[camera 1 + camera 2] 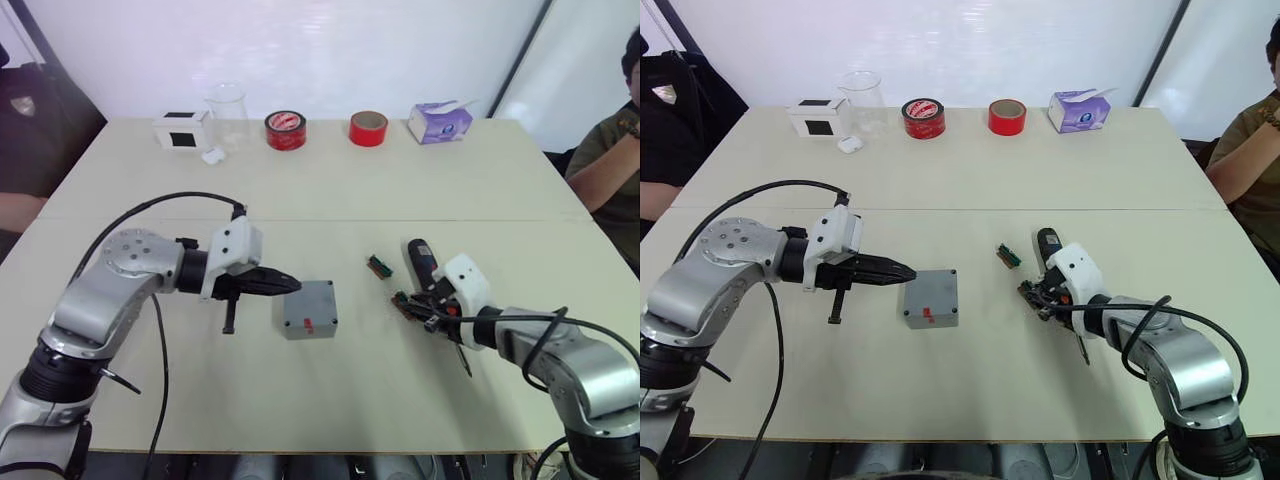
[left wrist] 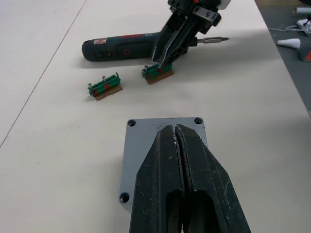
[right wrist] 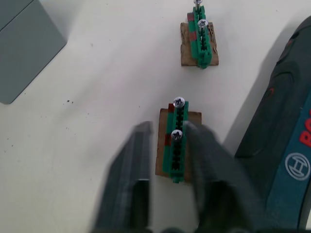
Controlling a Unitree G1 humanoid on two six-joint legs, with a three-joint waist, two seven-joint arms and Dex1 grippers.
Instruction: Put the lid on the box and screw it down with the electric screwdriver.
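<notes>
Right pincer point(image 3: 165, 145) gaped over green screw-holder strip point(image 3: 178, 141), dark teal-green pen-shaped electric screwdriver point(image 3: 286, 145) just beside; might knock screws loose.

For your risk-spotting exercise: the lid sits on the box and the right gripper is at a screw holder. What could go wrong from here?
1. The left gripper hovers shut over the lid, none of whose visible corner holes holds a screw; a nudge could shift it off the box.
2. The right gripper, open around the screw holder, could tip it or drop a screw.
3. The electric screwdriver lies right beside; the gripper could knock it.
</notes>
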